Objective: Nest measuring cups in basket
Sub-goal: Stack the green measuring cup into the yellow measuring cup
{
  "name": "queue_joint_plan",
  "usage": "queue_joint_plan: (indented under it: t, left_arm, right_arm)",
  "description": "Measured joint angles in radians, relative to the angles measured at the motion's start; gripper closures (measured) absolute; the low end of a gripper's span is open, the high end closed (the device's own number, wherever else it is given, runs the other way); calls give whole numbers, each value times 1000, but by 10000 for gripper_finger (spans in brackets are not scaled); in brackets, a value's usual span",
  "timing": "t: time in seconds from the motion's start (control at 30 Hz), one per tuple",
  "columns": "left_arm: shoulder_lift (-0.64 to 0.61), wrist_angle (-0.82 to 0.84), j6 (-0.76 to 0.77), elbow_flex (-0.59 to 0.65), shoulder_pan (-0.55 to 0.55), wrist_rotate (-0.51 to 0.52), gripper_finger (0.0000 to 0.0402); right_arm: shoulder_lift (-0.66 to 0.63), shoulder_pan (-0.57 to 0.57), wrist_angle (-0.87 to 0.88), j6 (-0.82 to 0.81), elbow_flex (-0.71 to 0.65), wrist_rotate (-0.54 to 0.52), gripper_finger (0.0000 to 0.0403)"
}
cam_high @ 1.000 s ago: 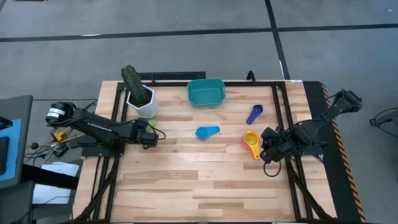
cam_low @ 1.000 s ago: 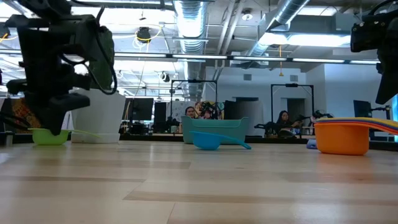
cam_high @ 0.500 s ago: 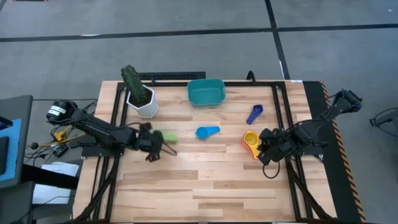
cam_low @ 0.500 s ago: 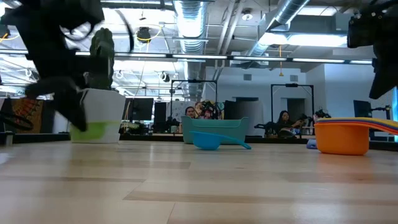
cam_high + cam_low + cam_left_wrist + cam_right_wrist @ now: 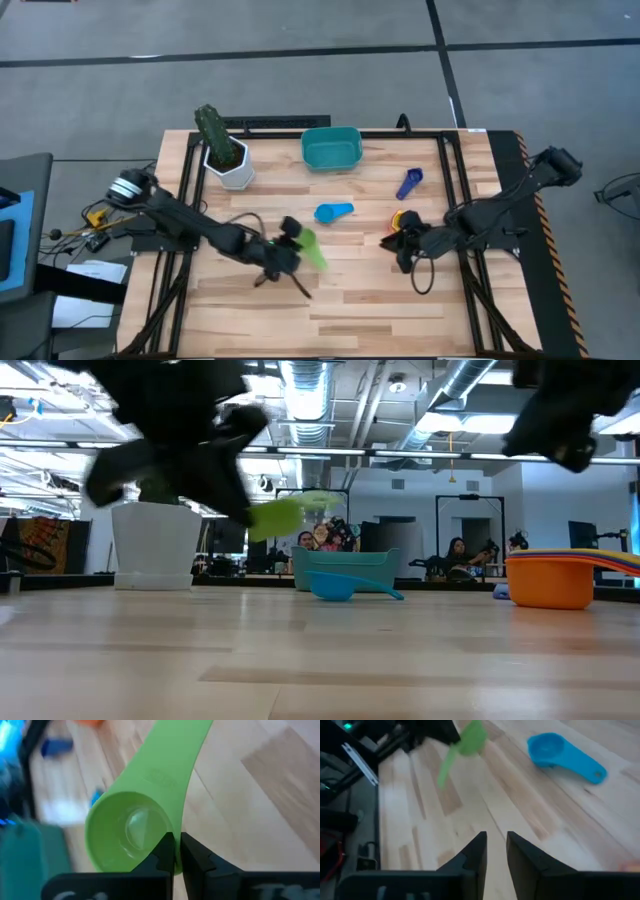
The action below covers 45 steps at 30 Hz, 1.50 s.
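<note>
The job is judged to be only just started, because the teal basket (image 5: 331,148) at the far edge of the table looks empty in the high view, and no cup has been put in it yet. One green cup (image 5: 311,247) is held up off the wood by the left gripper (image 5: 290,243), near the middle of the table; in the left wrist view the two dark fingers (image 5: 162,856) are pinched tight on the rim of the green cup (image 5: 140,822), with its flat handle sticking out ahead. A light blue cup (image 5: 333,212) is lying on the table between the green cup and the basket. A dark blue cup (image 5: 409,183) is lying nearer the right side. A yellow cup (image 5: 610,558) is seen sitting inside an orange cup (image 5: 550,584) in the low view, so that pair is already nested, but not in the basket. The right gripper (image 5: 407,241) is held just beside that pair, and its fingers (image 5: 472,855) are seen a little apart, with nothing between them. So all the cups are still to be carried to the basket and stacked there. The table (image 5: 350,300) is made of pale wooden planks with black rails along its sides. A white pot with a green plant (image 5: 223,152) is stood near the basket. Beyond the table, a big room with pipes and lights on the ceiling can be seen, and people are sitting far back.
</note>
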<state>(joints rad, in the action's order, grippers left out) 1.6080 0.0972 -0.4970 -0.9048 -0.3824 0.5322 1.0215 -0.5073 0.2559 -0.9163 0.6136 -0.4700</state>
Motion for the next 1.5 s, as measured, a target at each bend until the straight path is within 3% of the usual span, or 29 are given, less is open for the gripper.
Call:
queue_joint_plan:
  t: [0.3, 0.47, 0.63, 0.9, 1.13, 1.33, 1.4, 1.5]
  left_arm:
    - [212, 26, -313, -310, 5, -4, 397]
    - [227, 12, -395, -352, 10, -19, 397]
    - [227, -3, -419, -353, 10, -27, 397]
    - [228, 1, -376, -353, 42, -5, 397]
    - [228, -4, -374, -353, 63, -7, 397]
    - [227, -1, -365, -353, 65, -44, 397]
    - [226, -8, -281, -353, 66, -43, 396]
    - [226, -34, -54, -351, 70, -7, 383]
  right_arm:
    - [184, 46, -250, 58, 0, 78, 232]
    - [258, 43, -383, 86, -1, 107, 225]
    - [306, 59, -481, 95, 0, 107, 242]
    - [368, 85, -557, 72, 1, 235, 272]
    - [420, 85, -599, 76, 0, 248, 296]
    - [404, 90, -595, 111, 0, 248, 355]
    - [395, 90, -592, 123, -2, 247, 382]
    - [380, 90, -588, 141, -2, 232, 390]
